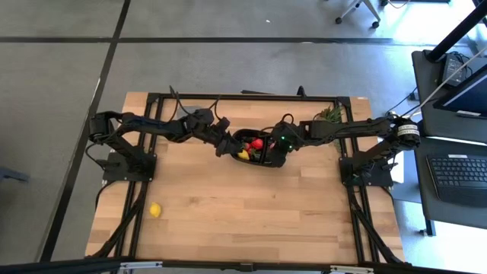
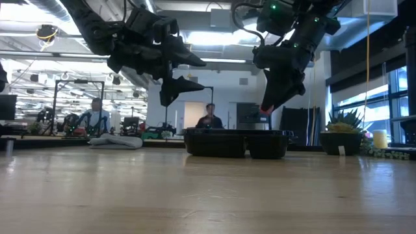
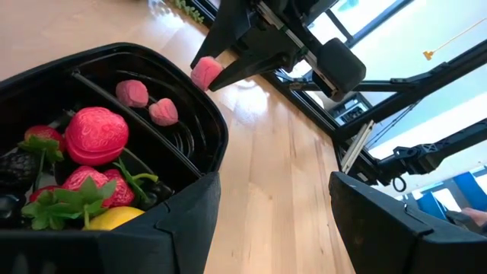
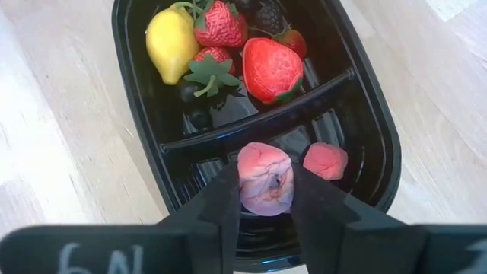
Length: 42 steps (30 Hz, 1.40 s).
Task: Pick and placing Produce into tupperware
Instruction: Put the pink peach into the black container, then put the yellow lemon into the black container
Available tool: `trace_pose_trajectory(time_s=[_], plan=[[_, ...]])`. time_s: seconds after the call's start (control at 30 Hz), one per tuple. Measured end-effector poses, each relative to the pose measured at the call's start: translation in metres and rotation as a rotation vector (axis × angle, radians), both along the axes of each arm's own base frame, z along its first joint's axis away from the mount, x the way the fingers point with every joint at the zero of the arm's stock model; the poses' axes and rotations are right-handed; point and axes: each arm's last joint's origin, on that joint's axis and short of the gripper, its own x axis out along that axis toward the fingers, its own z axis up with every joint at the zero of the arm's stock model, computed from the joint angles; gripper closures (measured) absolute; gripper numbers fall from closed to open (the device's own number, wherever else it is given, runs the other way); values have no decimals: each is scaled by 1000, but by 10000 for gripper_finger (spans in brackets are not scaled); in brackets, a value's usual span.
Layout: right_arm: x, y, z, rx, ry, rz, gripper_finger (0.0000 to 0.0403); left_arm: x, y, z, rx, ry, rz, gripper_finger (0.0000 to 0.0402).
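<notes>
The black tupperware (image 1: 262, 162) stands on the wooden table's far middle. Its large compartment holds produce: red strawberries (image 4: 270, 68), a yellow lemon (image 4: 171, 38) and dark berries. Two pink pieces (image 3: 163, 112) lie in its small compartment (image 4: 358, 144). My right gripper (image 4: 265, 199) hangs above that compartment, shut on another pink piece (image 4: 265, 179). My left gripper (image 3: 274, 194) stands open over the tray's left end, above its rim (image 3: 221, 129), and touches nothing; in the low view it (image 2: 177, 83) is clear of the tray (image 2: 234, 143). My right gripper pinches the pink piece by two opposite sides (image 4: 245, 183) between its two fingers, at their free ends (image 3: 205, 72). The fingers slant down from the table's right side. The piece is lifted clear, above the tray's small compartment.
A loose yellow lemon (image 1: 154, 210) lies on the table near its left front. A small green potted plant (image 1: 329, 114) stands at the far edge, right of the tray. People sit in the room beyond the table (image 2: 209, 118). Bare wood lies in front of the tray.
</notes>
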Motion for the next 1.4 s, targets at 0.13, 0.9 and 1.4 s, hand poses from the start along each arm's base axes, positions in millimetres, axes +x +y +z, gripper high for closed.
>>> trace_pose_trajectory(time_s=[0.13, 0.9, 1.4], plan=[[0, 0, 0, 6, -2, -11, 279, 0, 0, 0, 0, 0, 0, 163], [0, 0, 0, 4, -3, -8, 189, -36, -37, 48, 526, 415, 147, 163], [12, -2, 9, -42, -142, 27, 189, -121, -126, 81, -168, 1413, 469, 163]])
